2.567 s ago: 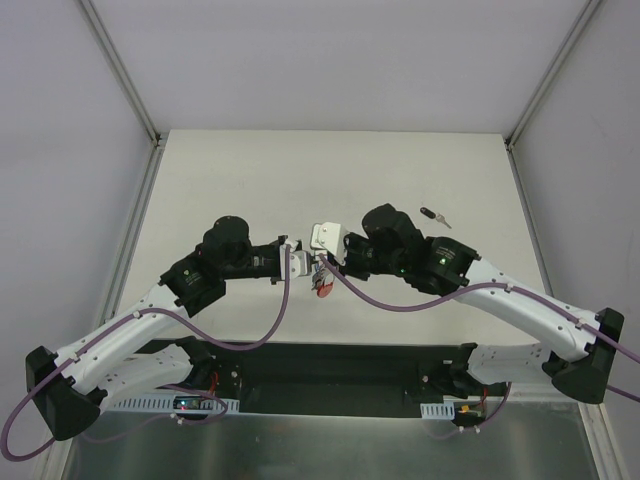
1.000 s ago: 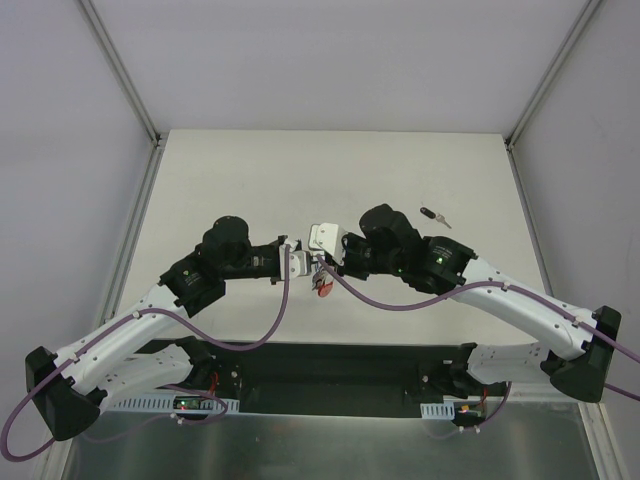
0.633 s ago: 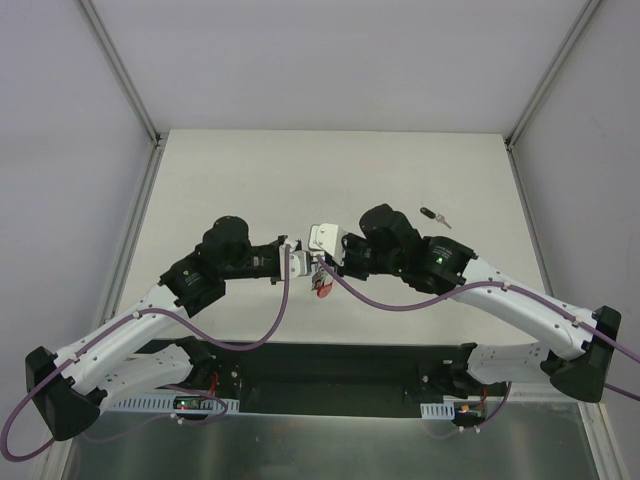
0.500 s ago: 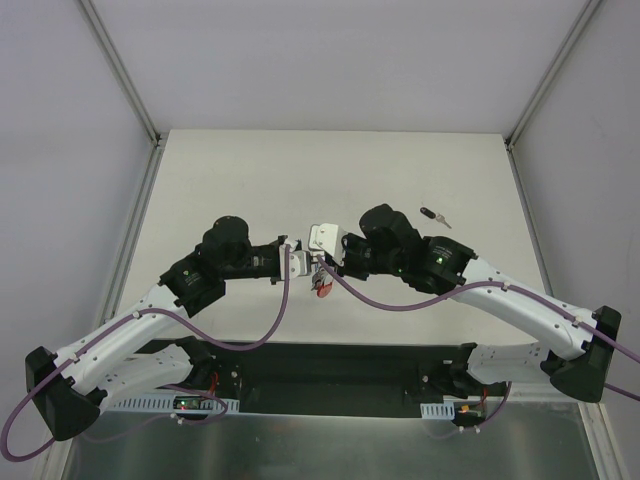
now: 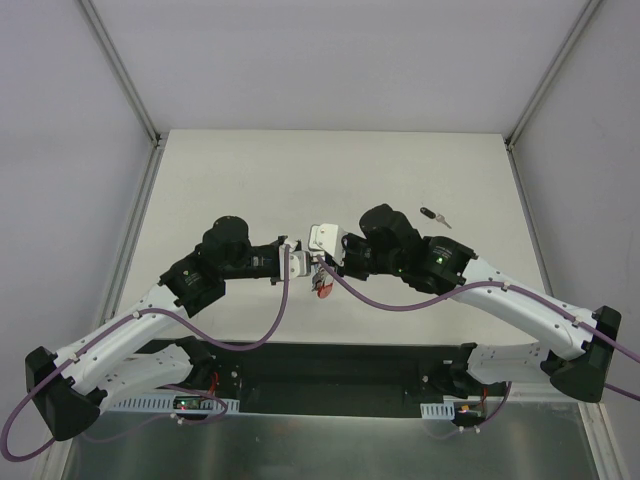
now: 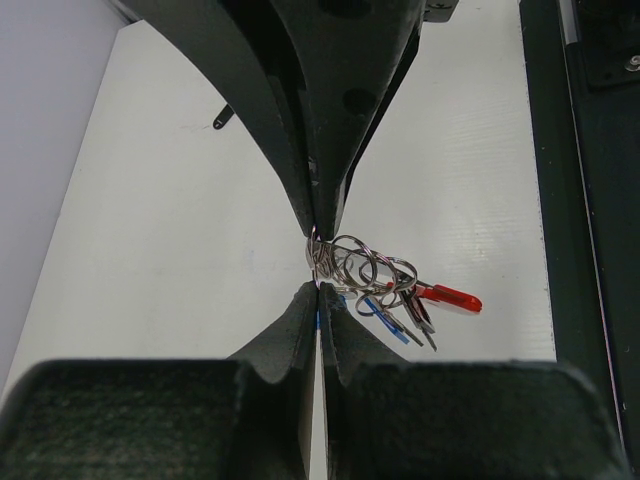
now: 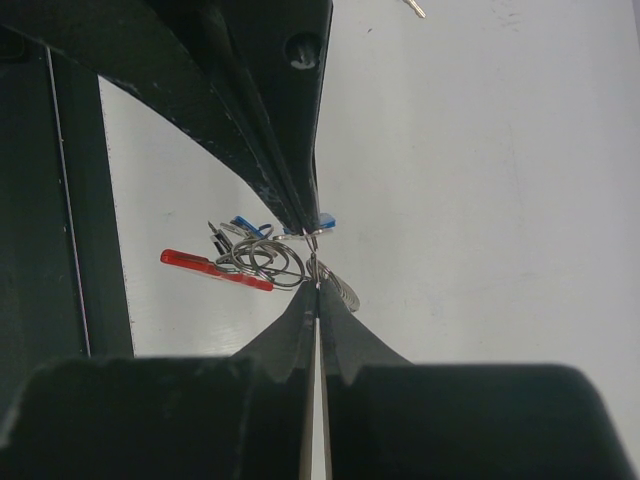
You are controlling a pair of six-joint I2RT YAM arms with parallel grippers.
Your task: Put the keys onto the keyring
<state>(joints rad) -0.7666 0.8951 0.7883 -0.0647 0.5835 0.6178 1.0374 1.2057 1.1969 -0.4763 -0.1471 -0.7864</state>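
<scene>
We see left gripper [image 6: 316,261] and right gripper [image 7: 315,260] clamped shut on red-plastic-band, silver-chain keyring [image 6: 378,268]. Likely light, floppy, slippery; pinch ring wire, not dangling blue-headed key [image 6: 384,311].

Lab: framed white robot enclosure [image 5: 320,60].

Off-white table [image 5: 250,180], one small black-headed key [image 5: 433,214] on its right half.
</scene>
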